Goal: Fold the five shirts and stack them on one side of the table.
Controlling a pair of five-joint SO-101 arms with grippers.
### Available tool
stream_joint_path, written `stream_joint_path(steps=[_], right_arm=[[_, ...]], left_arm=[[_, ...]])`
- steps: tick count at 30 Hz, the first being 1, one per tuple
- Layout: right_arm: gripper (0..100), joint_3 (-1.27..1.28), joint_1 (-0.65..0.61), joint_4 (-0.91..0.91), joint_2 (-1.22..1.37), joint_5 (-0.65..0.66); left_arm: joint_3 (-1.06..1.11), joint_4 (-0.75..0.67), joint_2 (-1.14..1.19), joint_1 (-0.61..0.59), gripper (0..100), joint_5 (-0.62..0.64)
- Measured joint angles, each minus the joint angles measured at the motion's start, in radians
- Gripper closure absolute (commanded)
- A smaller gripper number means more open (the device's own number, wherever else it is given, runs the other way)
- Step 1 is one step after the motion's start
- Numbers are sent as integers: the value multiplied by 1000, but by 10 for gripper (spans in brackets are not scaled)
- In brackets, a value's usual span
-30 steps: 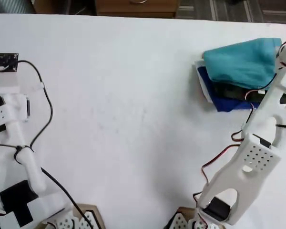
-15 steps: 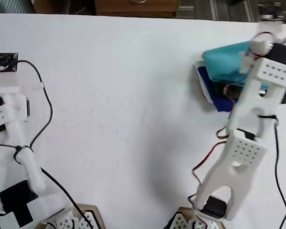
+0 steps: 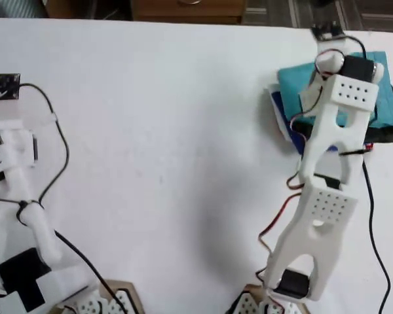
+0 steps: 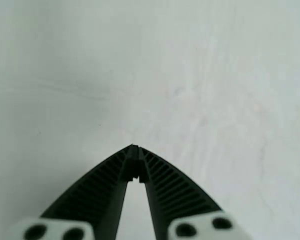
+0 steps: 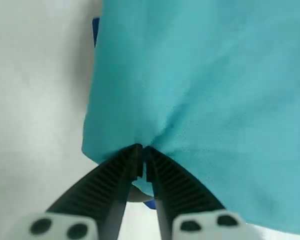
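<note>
Desk [image 3: 150, 131] watch: right arm [image 3: 321, 203] now over the stack [image 3: 285, 121]

White desk, with the stack at its far right side. Within the last second the right arm has swung in from the edge to hang over it. The teal shirt [image 3: 291, 82] on top, bulged before, now lies flatter and squarer. The right gripper [image 5: 141, 157] is closed, pinching teal cloth at its tips. The left gripper [image 4: 135, 162] is closed on nothing, well apart from the stack. This looks like final tidying.

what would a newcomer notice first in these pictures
The teal shirt topping the stack at the table's far right corner stands out, with the right arm stretched over it and its jaws shut, pinching a pucker of the cloth. The left arm sits at the opposite edge, jaws shut over the bare white table.
</note>
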Motion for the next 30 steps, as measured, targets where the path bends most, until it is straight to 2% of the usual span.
stream_joint_path(steps=[6,13,16,19,23,26,30], right_arm=[[979,58,87,-14,15,89],[979,66,84,-18,-68,153],[979,66,49,-9,-176,157],[979,77,21,0,-308,95],[980,150,26,2,-502,-2],[980,310,8,2,-695,-20],[979,647,-69,0,-1005,-25]], left_arm=[[0,0,0,-21,969,0],[0,0,0,-20,969,0],[0,0,0,-17,969,0],[0,12,0,-18,969,-2],[-43,172,-6,-18,969,-60],[-69,296,-55,-17,969,-74],[15,330,-222,-14,969,-130]])
